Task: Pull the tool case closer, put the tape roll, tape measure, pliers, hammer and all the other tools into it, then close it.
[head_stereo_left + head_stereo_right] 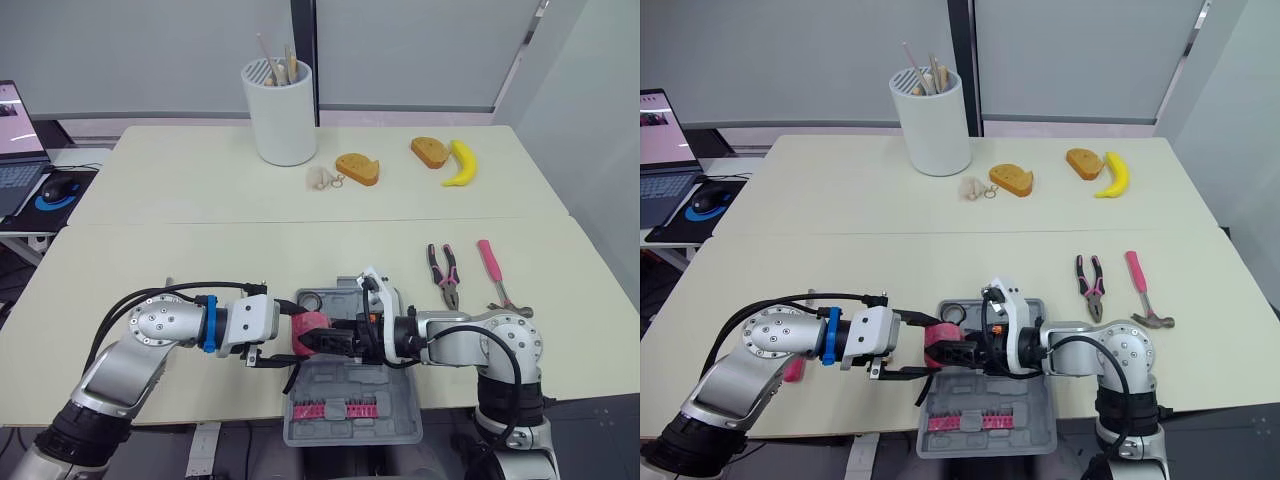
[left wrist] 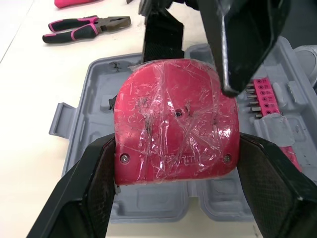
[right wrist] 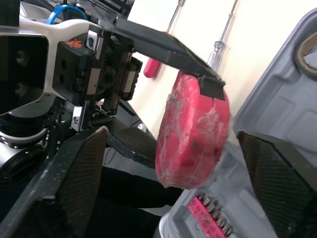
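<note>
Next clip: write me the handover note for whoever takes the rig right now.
Left pincer shut on the tape measure, held above the open tool case.
Right pincer open, fingers either side of the tape measure, not gripping.
Case sits at the near table edge; a ring, likely the tape roll, lies in it.
Pliers and hammer lie on the table right of the case; a pink-handled tool lies left of it.
Left to do: set the tape measure in, load the rest, close the case.

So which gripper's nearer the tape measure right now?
Left. The left gripper clamps the tape measure in its jaws above the case. The right gripper faces it from the opposite side, jaws open either side of it.
</note>
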Robot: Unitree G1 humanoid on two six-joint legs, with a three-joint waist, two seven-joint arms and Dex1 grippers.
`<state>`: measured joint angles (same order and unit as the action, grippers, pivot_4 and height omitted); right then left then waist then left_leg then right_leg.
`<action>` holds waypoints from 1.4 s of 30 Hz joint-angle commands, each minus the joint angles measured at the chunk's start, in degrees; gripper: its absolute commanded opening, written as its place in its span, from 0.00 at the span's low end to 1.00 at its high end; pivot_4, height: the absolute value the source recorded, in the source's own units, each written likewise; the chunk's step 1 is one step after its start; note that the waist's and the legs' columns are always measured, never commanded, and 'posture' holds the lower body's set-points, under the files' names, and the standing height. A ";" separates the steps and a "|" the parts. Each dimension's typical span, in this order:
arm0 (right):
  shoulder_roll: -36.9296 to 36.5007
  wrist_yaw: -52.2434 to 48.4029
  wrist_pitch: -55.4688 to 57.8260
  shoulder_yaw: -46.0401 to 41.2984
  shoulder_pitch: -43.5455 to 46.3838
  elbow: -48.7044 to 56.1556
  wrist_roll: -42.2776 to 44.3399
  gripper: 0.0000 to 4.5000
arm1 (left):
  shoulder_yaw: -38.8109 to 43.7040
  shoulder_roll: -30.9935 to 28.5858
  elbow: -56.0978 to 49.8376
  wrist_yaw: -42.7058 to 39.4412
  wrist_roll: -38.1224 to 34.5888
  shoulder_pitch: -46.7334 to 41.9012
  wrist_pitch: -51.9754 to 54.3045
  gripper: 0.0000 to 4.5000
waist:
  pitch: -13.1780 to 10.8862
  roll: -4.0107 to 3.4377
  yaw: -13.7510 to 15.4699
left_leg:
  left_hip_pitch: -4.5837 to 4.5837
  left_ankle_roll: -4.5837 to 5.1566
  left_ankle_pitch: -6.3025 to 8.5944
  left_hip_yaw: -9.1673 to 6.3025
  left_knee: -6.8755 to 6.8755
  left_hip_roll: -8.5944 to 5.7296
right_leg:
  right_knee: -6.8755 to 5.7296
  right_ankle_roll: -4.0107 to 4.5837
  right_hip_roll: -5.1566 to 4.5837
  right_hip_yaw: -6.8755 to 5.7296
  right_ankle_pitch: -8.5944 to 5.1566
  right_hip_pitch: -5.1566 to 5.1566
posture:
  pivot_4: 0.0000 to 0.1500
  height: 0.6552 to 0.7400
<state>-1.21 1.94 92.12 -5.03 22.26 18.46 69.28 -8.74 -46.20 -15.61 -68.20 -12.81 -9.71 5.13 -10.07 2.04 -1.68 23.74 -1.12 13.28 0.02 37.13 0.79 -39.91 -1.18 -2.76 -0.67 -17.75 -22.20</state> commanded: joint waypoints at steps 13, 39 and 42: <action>1.27 4.97 0.38 -2.15 0.63 -1.44 4.55 0.23 | -0.65 0.34 -3.84 -0.36 -0.90 -1.54 0.76 0.70 | 0.00 -0.01 -0.01 | 0.00 0.00 0.00 0.00 -0.01 0.03 | 0.01 0.00 0.07 0.01 0.00 -0.01 | 1.00 0.89; -64.17 3.24 -26.61 -15.25 -39.73 9.81 43.32 0.17 | 2.91 -1.79 -11.10 -7.99 -14.17 3.86 4.25 1.00 | -0.05 -0.14 0.28 | 0.04 0.00 0.00 0.11 0.00 0.53 | 0.87 -0.29 0.72 0.09 0.09 0.31 | 1.00 0.89; -63.74 3.72 -27.53 -10.93 -37.69 6.98 39.76 0.17 | 2.27 -1.41 -11.84 -7.73 -14.07 4.17 4.24 1.00 | -0.05 -0.13 0.27 | 0.00 0.00 0.00 0.15 0.05 0.80 | 1.00 -0.32 1.06 0.14 0.17 0.36 | 1.00 0.89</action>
<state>-65.17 5.96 66.09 -17.47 -16.49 26.21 110.24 -6.42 -47.93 -25.27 -75.80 -26.27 -5.55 9.97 -10.11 1.91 -1.41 23.71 -1.12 13.28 0.19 37.17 1.63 -38.92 -1.50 -1.60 -0.49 -17.58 -21.84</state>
